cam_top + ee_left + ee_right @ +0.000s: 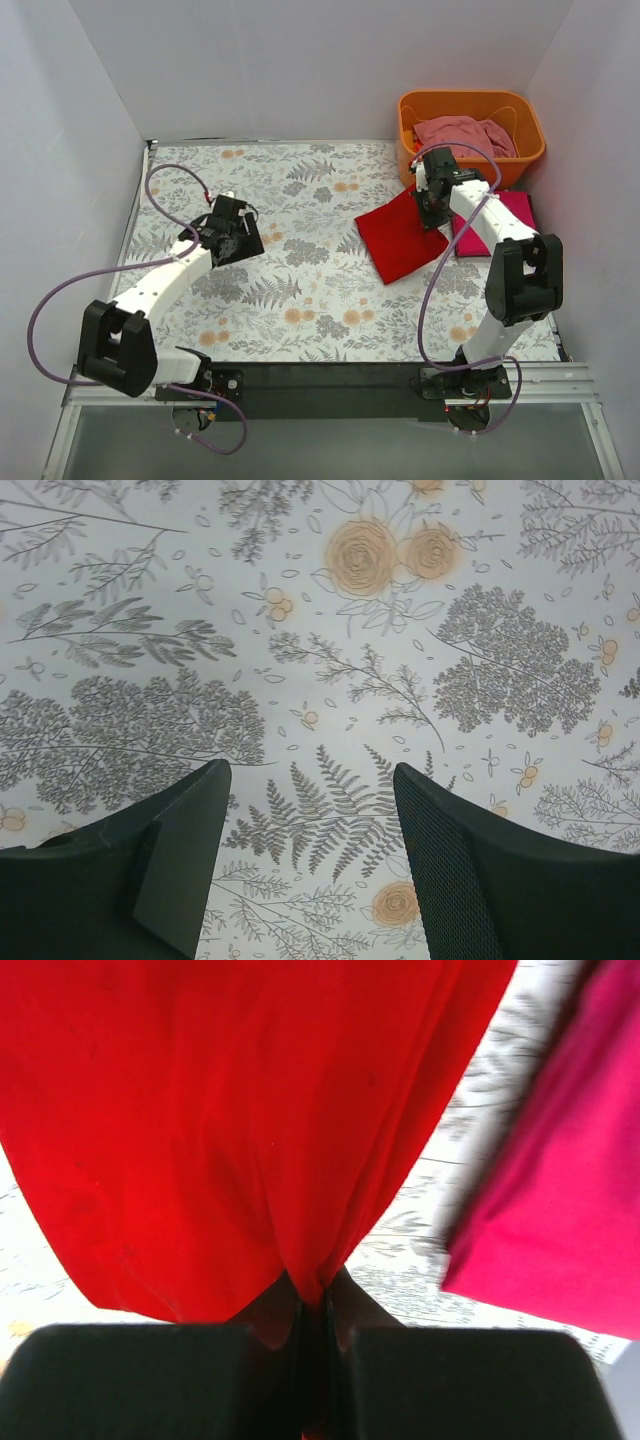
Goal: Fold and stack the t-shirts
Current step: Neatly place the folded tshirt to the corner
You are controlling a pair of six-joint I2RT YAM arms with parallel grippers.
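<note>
While clamping a gathered fold of the red t-shirt [398,243] tight in the right pincer [432,213], hovers just in front of the orange basket [405,130]. Risks several things from here. Could lose that thin pinch, letting the cloth slump into a heap and spoiling the fold. Could drag the loose part, spread on the table [300,200] in front of the basket, out of square. Could catch the magenta t-shirt [518,210], lying flat and folded just in front of the basket and just beside the red one. Could bump the basket's front wall, close behind the wrist.

Shows the pale pink t-shirt [465,133] crumpled inside the basket, not yet folded. Shows the left pincer [308,772] well to the left of the basket, standing apart, holding nothing, above bare patterned table.

For room: plenty of open table to the left of the basket and in front of it. Very little to the basket's right or behind it, with white walls close. Near table edge and arm bases well in front of the basket.
</note>
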